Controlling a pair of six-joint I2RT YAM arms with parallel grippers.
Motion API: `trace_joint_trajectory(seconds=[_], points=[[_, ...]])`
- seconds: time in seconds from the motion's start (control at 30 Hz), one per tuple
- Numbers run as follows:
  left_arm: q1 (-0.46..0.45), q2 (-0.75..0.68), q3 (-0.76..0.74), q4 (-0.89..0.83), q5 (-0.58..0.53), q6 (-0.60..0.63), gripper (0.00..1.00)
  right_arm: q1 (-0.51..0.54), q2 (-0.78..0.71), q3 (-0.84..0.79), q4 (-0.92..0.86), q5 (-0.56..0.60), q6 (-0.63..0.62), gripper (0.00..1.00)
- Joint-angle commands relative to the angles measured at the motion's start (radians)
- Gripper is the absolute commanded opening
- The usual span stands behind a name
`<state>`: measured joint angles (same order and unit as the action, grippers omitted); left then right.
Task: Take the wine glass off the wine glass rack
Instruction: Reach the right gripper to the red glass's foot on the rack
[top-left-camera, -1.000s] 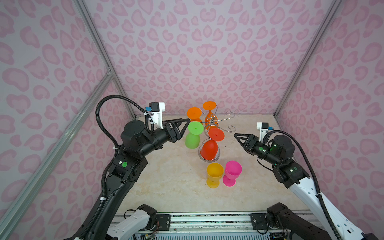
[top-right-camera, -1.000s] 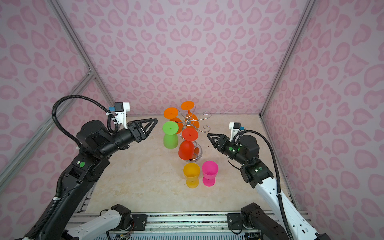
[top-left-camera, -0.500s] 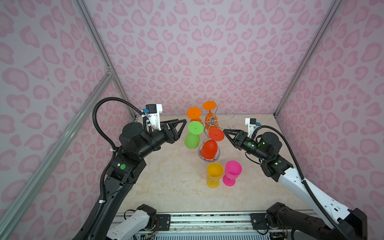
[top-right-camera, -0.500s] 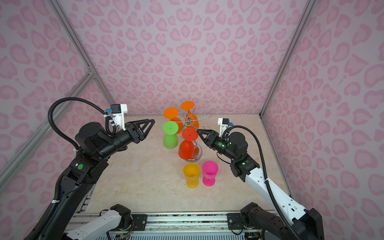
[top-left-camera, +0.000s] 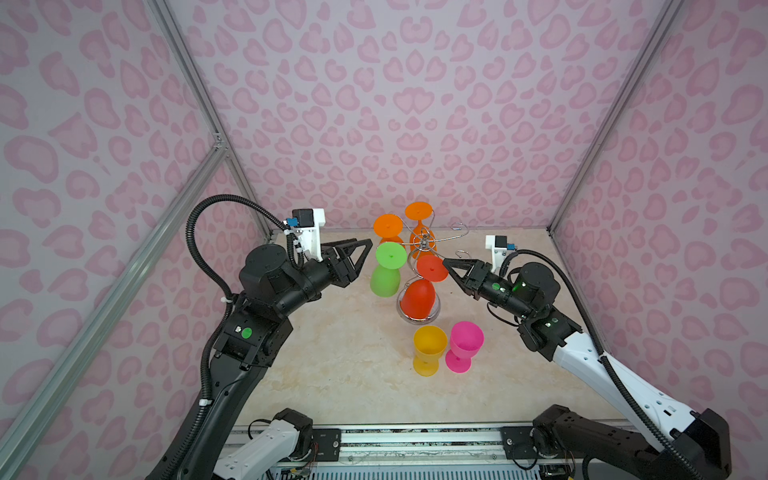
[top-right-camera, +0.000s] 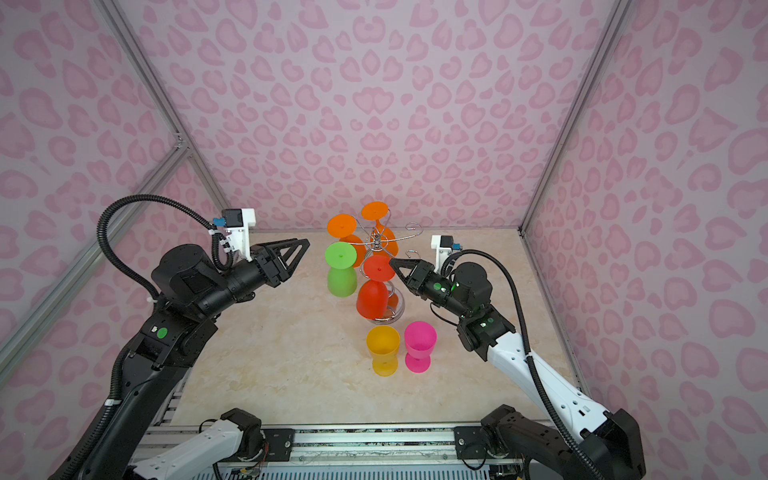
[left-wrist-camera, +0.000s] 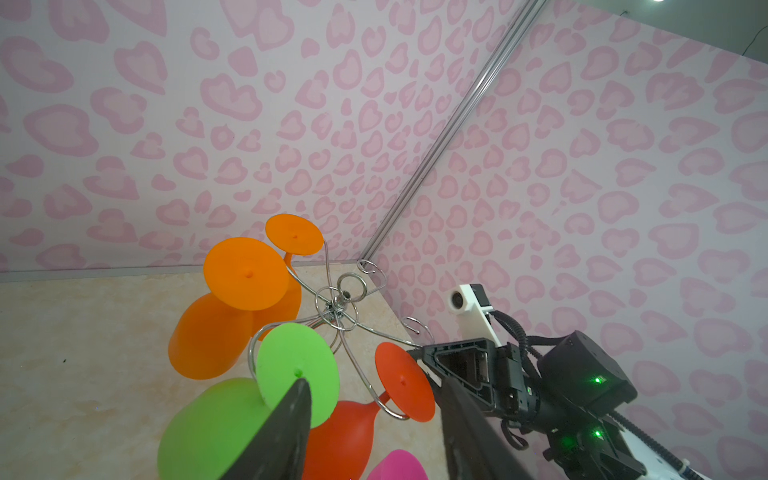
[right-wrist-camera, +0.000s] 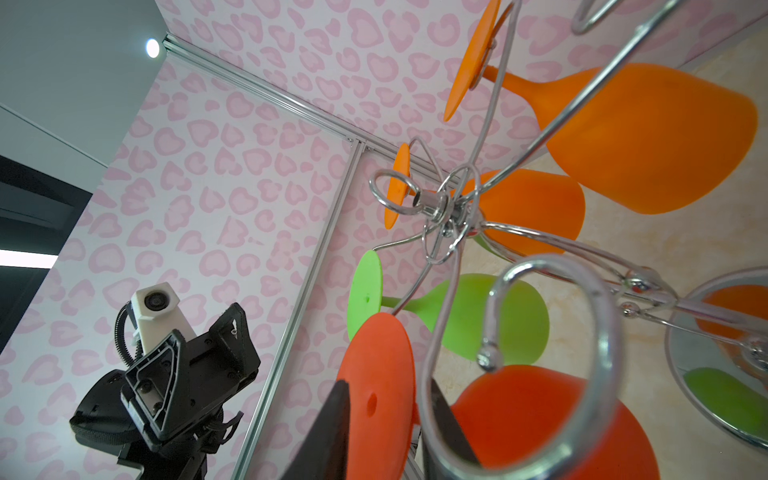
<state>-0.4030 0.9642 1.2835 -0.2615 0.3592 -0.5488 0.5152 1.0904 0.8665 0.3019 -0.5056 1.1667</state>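
Observation:
The chrome wine glass rack (top-left-camera: 423, 243) stands at the back middle, and several wine glasses hang upside down from its hooks: two orange (top-left-camera: 387, 225), a green (top-left-camera: 385, 280) and a red (top-left-camera: 417, 297). My right gripper (top-left-camera: 446, 262) reaches in from the right. In the right wrist view its jaws (right-wrist-camera: 388, 386) stand open, one on each side of the red glass's foot disc (right-wrist-camera: 374, 386), beside an empty hook (right-wrist-camera: 552, 316). My left gripper (top-left-camera: 361, 253) hovers open just left of the green glass's foot (left-wrist-camera: 297, 370) and holds nothing.
A yellow glass (top-left-camera: 428, 347) and a pink glass (top-left-camera: 465, 340) stand upright on the marble tabletop just in front of the rack's round base (top-left-camera: 434, 318). Pink patterned walls with metal posts close in the back and both sides.
My right gripper has moved left, up to the rack, and its jaws have narrowed around the red glass's foot. The left gripper has drawn back slightly and narrowed a little.

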Motion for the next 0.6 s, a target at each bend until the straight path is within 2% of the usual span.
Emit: trace_joint_trajectory(seconds=[0.0,0.27,0.57], points=[[0.000,-0.004,-0.003,0.025,0.004,0.006,0.52,0.004,-0.003,0.004,0.053,-0.011,-0.007,0.28],[0.002,-0.009,-0.007,0.029,0.006,0.004,0.50,0.008,-0.001,0.007,0.043,-0.014,-0.004,0.18],[0.002,-0.013,-0.008,0.029,0.004,0.003,0.49,0.014,0.006,0.011,0.026,-0.017,-0.005,0.12]])
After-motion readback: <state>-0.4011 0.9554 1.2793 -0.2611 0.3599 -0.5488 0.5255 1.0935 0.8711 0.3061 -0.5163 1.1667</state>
